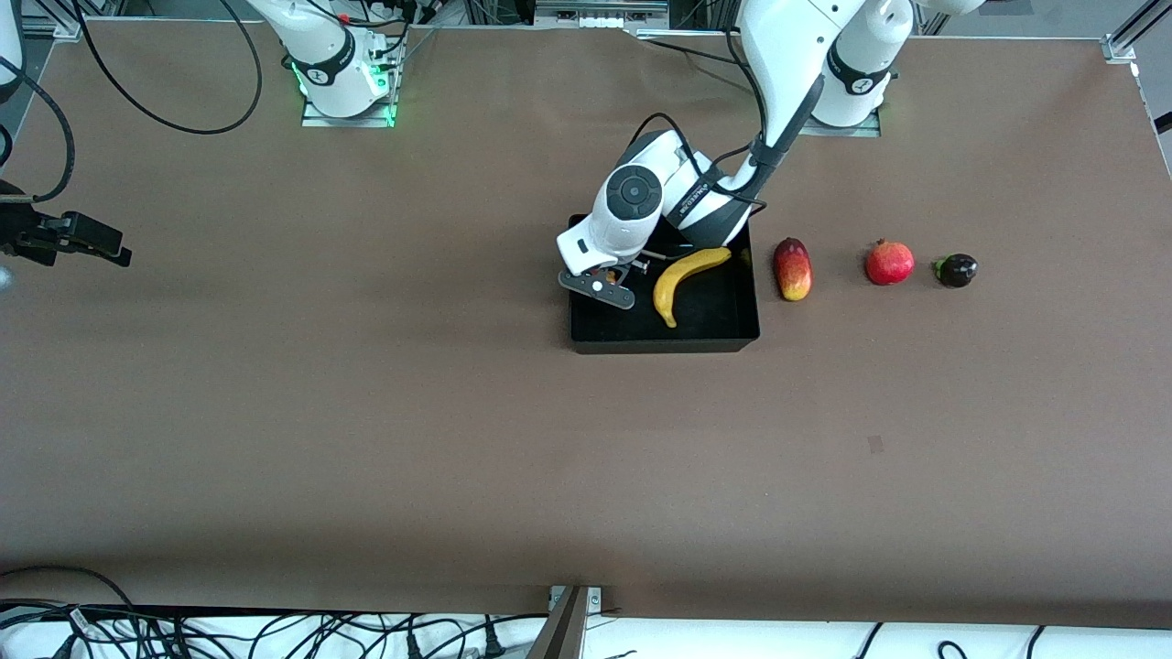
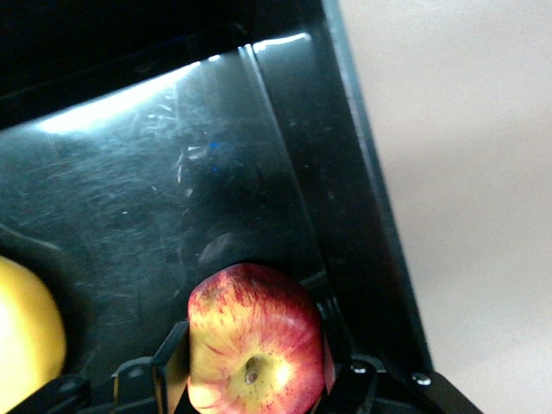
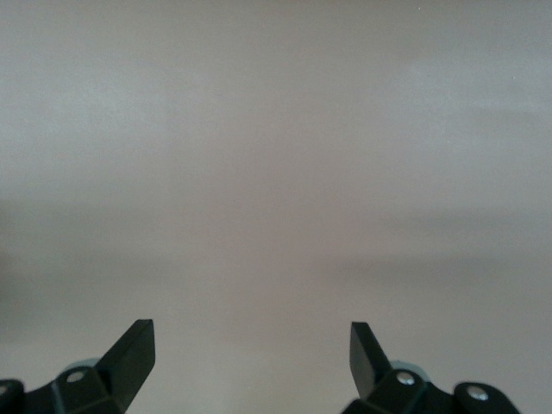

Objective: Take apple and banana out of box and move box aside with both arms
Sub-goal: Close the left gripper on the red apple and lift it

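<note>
The black box sits mid-table, with the yellow banana lying inside it. My left gripper reaches down into the box at its end toward the right arm. In the left wrist view a finger presses each side of the red-and-yellow apple, so my left gripper is shut on the apple, low inside the box beside its wall. The banana's end shows next to it. My right gripper waits over bare table at the right arm's end, and in its wrist view the right gripper is open with nothing in it.
Three other fruits lie in a row beside the box toward the left arm's end: an oblong red-yellow fruit, a round red crowned fruit and a small dark purple one. Cables hang along the table's near edge.
</note>
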{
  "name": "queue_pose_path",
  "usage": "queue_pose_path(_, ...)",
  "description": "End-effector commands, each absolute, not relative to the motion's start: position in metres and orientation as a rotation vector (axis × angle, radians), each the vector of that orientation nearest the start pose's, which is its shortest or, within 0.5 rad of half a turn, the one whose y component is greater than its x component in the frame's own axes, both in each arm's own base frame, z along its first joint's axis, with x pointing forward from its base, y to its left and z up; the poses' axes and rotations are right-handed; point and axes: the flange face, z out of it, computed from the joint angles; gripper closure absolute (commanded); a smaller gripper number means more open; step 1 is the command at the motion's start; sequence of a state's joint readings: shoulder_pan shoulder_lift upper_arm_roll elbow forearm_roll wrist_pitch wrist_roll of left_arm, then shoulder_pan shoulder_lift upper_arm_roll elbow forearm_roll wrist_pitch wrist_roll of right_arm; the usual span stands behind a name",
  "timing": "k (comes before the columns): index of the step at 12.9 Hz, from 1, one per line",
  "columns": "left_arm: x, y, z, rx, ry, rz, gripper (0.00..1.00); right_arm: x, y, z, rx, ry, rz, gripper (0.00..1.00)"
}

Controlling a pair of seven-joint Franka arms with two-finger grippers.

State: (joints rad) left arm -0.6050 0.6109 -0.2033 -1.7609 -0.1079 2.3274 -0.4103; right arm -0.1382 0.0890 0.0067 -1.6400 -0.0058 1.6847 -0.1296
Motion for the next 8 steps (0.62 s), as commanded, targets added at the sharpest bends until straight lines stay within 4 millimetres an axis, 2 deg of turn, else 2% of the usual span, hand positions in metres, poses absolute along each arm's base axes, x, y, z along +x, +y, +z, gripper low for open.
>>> queue_pose_path(1,0.474,-0.449,0.269,-3.212,0.448,0.226,1.00,0.586,-0.077,0.552,-3.125,0.019,0.052,0.00)
queue_pose_path(4,0.480,-0.440,0.293,-3.255,0.378,0.255,1.00,0.586,-0.076,0.552,-3.124,0.017,0.052,0.00)
queue_pose_path(8,0.508,-0.392,0.336,-3.259,0.266,0.267,1.00,0.586,-0.077,0.553,-3.124,0.019,0.047,0.00)
